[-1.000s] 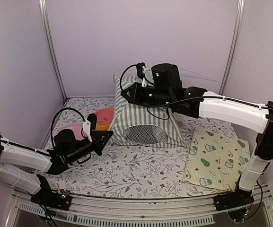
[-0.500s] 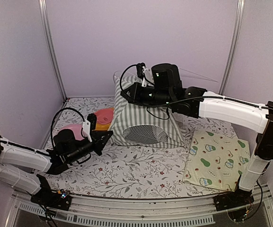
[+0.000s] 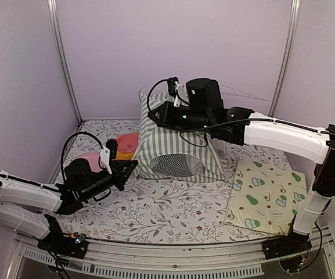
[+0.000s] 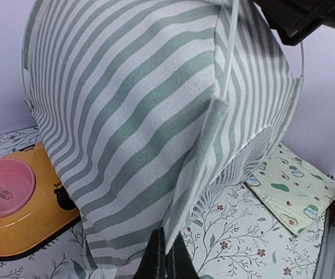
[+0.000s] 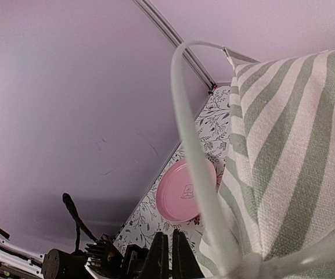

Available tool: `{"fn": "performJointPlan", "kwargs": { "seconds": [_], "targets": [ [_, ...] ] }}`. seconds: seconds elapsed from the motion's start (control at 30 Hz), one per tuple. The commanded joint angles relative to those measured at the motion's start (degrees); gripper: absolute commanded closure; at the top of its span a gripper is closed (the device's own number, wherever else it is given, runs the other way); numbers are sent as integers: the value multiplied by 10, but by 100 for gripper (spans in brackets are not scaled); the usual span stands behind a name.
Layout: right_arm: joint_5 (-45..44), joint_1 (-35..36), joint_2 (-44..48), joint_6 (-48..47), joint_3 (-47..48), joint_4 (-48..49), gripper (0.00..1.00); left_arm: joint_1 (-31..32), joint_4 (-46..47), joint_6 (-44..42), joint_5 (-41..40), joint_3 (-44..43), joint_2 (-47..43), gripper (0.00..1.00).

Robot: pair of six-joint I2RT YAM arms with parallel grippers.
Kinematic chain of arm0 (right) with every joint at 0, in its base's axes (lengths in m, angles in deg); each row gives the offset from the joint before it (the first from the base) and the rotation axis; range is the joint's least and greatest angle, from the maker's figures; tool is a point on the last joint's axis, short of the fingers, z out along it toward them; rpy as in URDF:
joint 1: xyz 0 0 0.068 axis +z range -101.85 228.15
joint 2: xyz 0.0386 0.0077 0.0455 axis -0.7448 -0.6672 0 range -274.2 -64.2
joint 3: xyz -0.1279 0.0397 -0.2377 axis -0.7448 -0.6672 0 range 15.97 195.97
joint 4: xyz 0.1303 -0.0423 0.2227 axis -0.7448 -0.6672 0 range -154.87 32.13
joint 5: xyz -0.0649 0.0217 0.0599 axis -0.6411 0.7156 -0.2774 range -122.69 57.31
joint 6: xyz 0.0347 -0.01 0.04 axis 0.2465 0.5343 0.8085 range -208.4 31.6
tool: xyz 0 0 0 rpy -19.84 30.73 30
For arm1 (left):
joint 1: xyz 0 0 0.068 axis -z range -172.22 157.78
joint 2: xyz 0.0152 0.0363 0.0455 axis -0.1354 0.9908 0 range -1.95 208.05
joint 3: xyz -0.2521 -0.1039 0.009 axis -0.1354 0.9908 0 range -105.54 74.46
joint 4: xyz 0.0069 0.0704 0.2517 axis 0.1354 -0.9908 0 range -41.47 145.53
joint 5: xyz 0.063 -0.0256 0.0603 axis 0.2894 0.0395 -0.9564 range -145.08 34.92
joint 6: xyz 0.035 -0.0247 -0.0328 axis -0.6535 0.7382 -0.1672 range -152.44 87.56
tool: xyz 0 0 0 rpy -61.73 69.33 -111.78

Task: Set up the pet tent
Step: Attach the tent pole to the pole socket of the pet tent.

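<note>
The pet tent (image 3: 176, 145) stands at the middle back of the table, sage-green and white striped, its mesh window (image 3: 182, 164) facing front. My left gripper (image 3: 133, 166) is at the tent's lower left corner. In the left wrist view the tent (image 4: 138, 116) fills the frame, and the left gripper (image 4: 166, 256) is shut on a fabric seam edge. My right gripper (image 3: 153, 114) is shut at the tent's upper left. In the right wrist view a thin white pole (image 5: 193, 139) arcs past the right gripper (image 5: 167, 251), beside the striped fabric (image 5: 289, 151). Nothing shows between its fingers.
An orange double pet bowl (image 3: 128, 144) and a pink dish (image 3: 89, 160) lie left of the tent; the bowl shows in the left wrist view (image 4: 28, 224) and the dish in the right wrist view (image 5: 182, 192). A pale yellow avocado-print mat (image 3: 269, 195) lies at the right front.
</note>
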Motion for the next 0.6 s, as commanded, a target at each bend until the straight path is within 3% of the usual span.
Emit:
{"fn": "performJointPlan", "kwargs": {
  "seconds": [0.0,0.57],
  "targets": [
    [-83,-39,6,-56,-3,42,100,10,-29,-7,5,18,-16,100],
    [-76,-32,-14,-59,-5,50,100,10,-66,-22,20,-16,-37,100]
  ]
}}
